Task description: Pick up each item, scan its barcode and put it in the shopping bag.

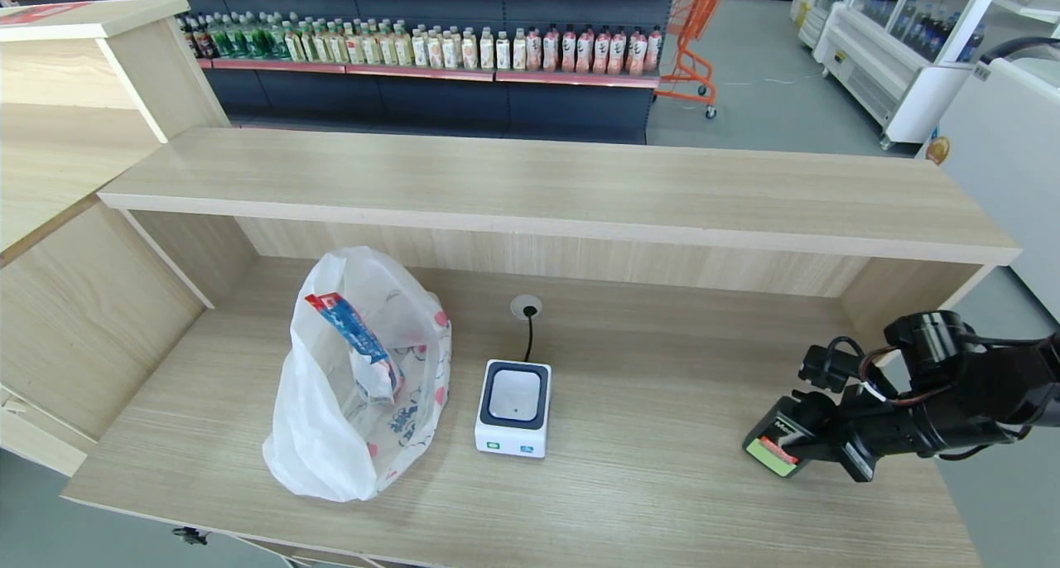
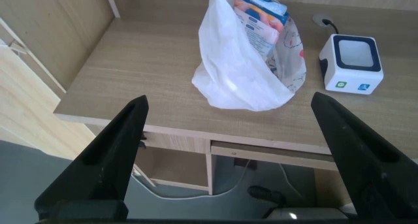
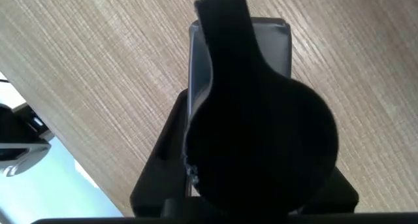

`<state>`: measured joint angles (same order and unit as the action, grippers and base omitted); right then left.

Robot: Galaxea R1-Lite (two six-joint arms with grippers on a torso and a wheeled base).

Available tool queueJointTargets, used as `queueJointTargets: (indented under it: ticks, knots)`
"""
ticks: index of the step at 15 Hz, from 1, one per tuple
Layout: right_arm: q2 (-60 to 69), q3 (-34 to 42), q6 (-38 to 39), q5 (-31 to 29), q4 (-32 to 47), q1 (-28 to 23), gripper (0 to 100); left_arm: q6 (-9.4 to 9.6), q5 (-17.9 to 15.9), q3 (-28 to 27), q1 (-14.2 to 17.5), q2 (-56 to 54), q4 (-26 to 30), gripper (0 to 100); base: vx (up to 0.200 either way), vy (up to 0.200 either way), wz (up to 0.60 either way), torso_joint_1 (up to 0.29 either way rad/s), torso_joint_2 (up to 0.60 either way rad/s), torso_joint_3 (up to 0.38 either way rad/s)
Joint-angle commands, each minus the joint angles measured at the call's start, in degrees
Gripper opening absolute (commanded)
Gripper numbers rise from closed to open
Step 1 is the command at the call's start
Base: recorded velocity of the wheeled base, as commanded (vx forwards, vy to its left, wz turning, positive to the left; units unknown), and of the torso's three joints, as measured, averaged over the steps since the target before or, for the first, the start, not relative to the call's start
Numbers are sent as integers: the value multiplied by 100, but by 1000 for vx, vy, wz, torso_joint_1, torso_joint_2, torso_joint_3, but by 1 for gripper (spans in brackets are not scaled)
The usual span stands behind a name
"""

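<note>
A white plastic shopping bag (image 1: pixel 331 419) stands open on the left of the wooden counter (image 1: pixel 662 502), with a blue and red packet (image 1: pixel 356 336) upright inside. To its right sits the white barcode scanner (image 1: pixel 513 406), window facing up. At the counter's right end my right gripper (image 1: pixel 787 444) is shut on a small box (image 1: pixel 768 456) with a green and red face, held low over the counter. In the right wrist view one black finger (image 3: pixel 225 34) lies across the box (image 3: pixel 277 48). My left gripper (image 2: pixel 230 103) hangs open in front of the counter edge, short of the bag (image 2: pixel 228 74) and scanner (image 2: pixel 353 64).
A raised wooden shelf (image 1: pixel 563 187) runs along the counter's back, with side panels at both ends. The scanner's cable goes into a hole (image 1: pixel 527 306) behind it. Bare counter lies between the scanner and my right gripper. Store racks of bottles (image 1: pixel 431 46) stand beyond.
</note>
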<state>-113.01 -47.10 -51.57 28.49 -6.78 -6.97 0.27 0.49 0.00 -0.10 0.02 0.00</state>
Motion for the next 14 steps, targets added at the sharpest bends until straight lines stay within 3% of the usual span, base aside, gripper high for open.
queueJointTargets:
  ticks: [1,5,7,9,11,12,13,14]
  knots:
    - [156,-18,24,113,1,21,0,0,4,0,1,-2,0,100,0,0,0,0,0,0]
    - [1536,246,490,588,-17,-50,0,0,4,0,1,-2,0,100,0,0,0,0,0,0]
    - [2362,817,24,526,-298,-278,0,0,4,0,1,-2,0,100,0,0,0,0,0,0]
    - [2898,1582,-1497,658,-808,-410,0,0,4,0,1,-2,0,100,0,0,0,0,0,0]
    - [3188,2039,-3228,1299,-834,-296,0,0,4,0,1,-2,0,100,0,0,0,0,0,0]
    - [3303,2126,-4116,1466,-544,-50,0,0,4,0,1,-2,0,100,0,0,0,0,0,0]
    - [3355,2126,-4494,1502,-351,64,0,0,4,0,1,-2,0,100,0,0,0,0,0,0]
    - [3443,2091,-5689,1598,282,416,0,0,4,0,1,-2,0,100,0,0,0,0,0,0]
